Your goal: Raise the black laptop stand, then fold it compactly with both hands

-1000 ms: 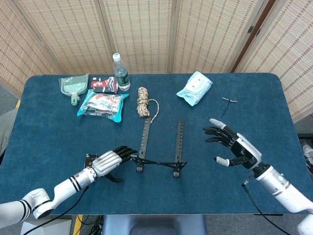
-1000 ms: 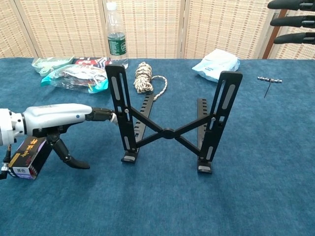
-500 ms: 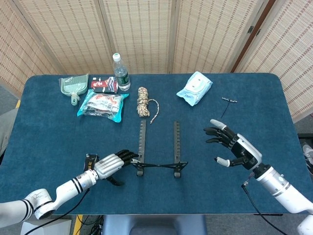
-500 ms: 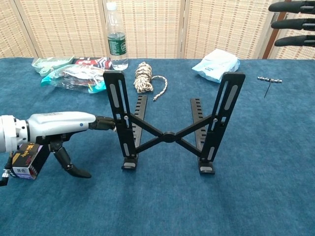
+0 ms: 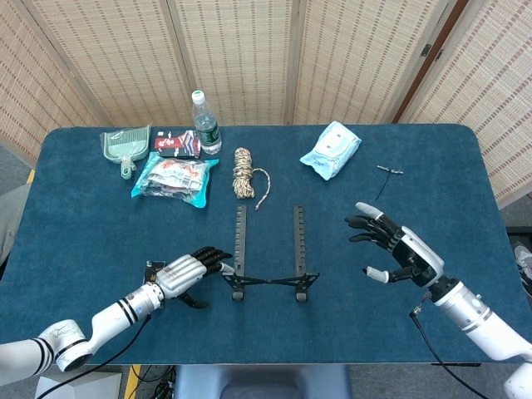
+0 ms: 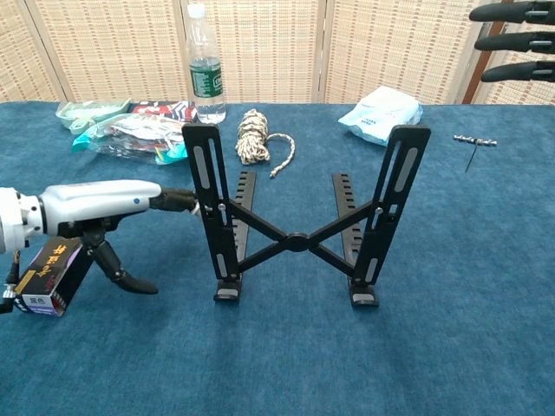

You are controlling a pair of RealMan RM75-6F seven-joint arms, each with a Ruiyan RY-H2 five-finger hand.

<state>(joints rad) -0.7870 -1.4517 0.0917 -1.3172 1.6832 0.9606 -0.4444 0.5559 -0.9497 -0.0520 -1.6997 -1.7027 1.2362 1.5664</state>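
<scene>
your left hand (image 6: 95,204) fingertips touch laptop stand (image 6: 299,234) left upright, grasping nothing; right hand (image 5: 397,252) spread wide, farther off, stand to its left.

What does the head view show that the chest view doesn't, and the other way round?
Only the head view shows the whole right hand, open and hovering right of the laptop stand, plus both forearms and the full table outline. Only the chest view shows the stand's two raised uprights and crossed braces from the side, and the small box beside the left hand; of the right hand it catches only fingertips at the top edge. Both show the left hand's fingers at the stand's left upright, the water bottle, the coiled rope, the tissue pack and the dustpan.
</scene>
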